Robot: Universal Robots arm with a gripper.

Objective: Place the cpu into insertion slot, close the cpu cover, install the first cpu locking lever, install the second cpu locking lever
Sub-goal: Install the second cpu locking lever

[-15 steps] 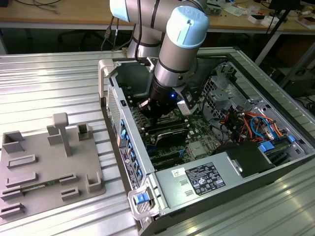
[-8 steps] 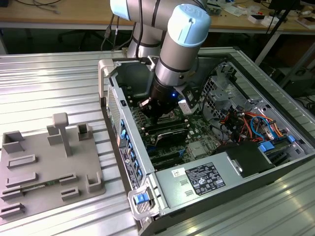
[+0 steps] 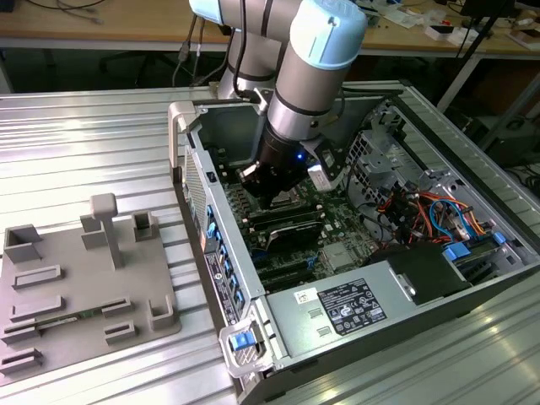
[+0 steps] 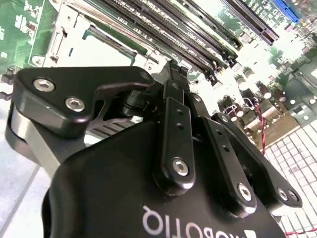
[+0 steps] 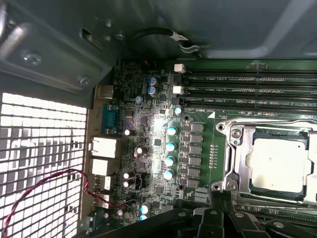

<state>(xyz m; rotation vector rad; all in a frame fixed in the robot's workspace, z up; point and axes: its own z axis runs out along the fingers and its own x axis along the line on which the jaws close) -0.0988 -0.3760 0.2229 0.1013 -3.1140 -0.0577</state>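
The arm reaches down into the open case (image 3: 472,278), its gripper (image 4: 173,74) low over the green board (image 5: 148,134); in the second wrist view the fingers (image 4: 174,94) look pressed together with nothing between them. In the first wrist view the cpu (image 5: 278,166) sits in the slot (image 5: 250,191), its grey top bare; the cover (image 5: 237,158) frames it, apparently lying flat. Memory slots (image 5: 247,89) run just beside the socket. A grey fixture (image 3: 84,278) lies on the table (image 3: 84,152), well apart from the case.

Ribbed metal tabletop (image 3: 76,143), wooden workbench (image 3: 110,34) behind with cables, dark floor beneath, bright even light
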